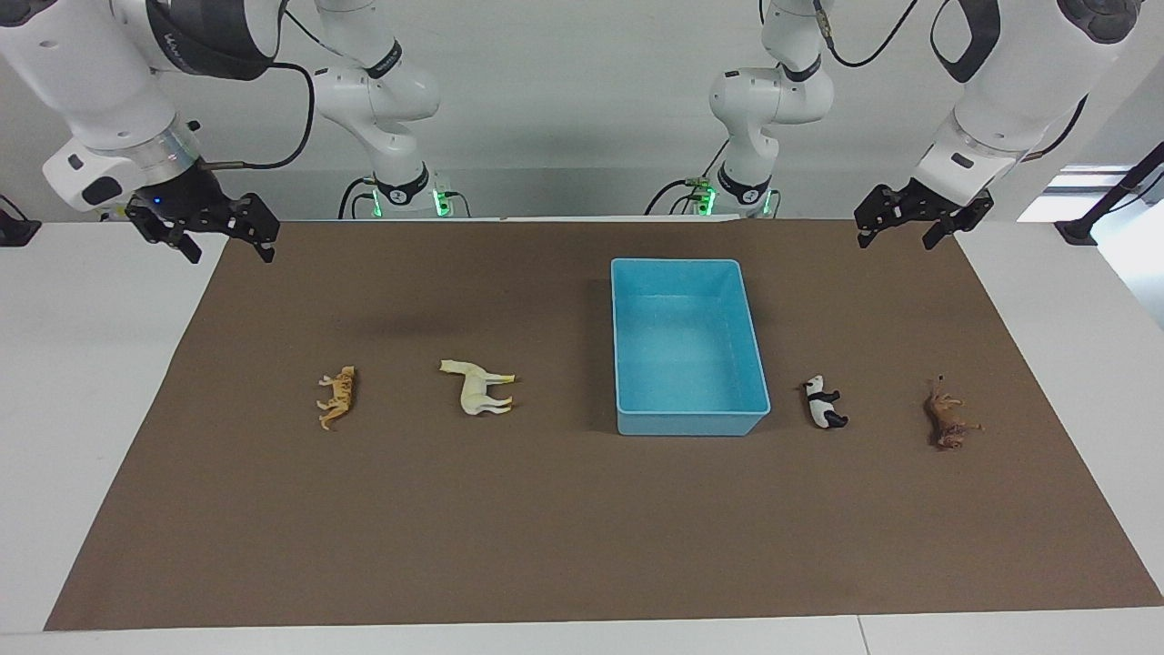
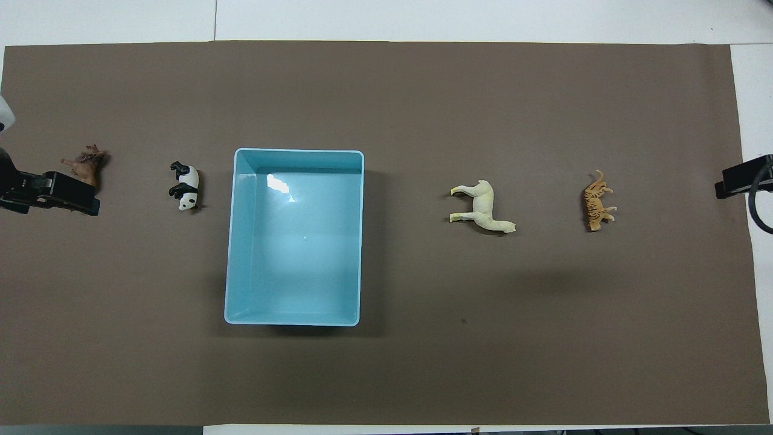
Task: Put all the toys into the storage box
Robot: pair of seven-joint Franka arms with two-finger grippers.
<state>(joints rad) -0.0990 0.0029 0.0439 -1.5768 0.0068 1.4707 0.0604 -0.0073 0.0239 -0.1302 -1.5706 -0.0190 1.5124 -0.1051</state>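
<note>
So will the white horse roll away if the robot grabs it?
Probably not. The horse lies flat on its side on the brown mat, legs sticking out, so it should stay put rather than roll. It looks like stiff plastic, small beside the box, so likely light. Its thin legs might twist it in a grip.

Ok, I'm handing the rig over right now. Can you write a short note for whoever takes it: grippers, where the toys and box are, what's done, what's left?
Left gripper: open, empty, raised over the mat's edge at its own end.
Right gripper: open, empty, raised at the other end.
Storage box: mid-table, empty.
Panda and lion lie on the mat toward the left arm's end, the panda closer to the box.
Horse and tiger lie toward the right arm's end, the horse closer to the box.
Done: nothing yet.
Left: all four toys go into the box.
</note>
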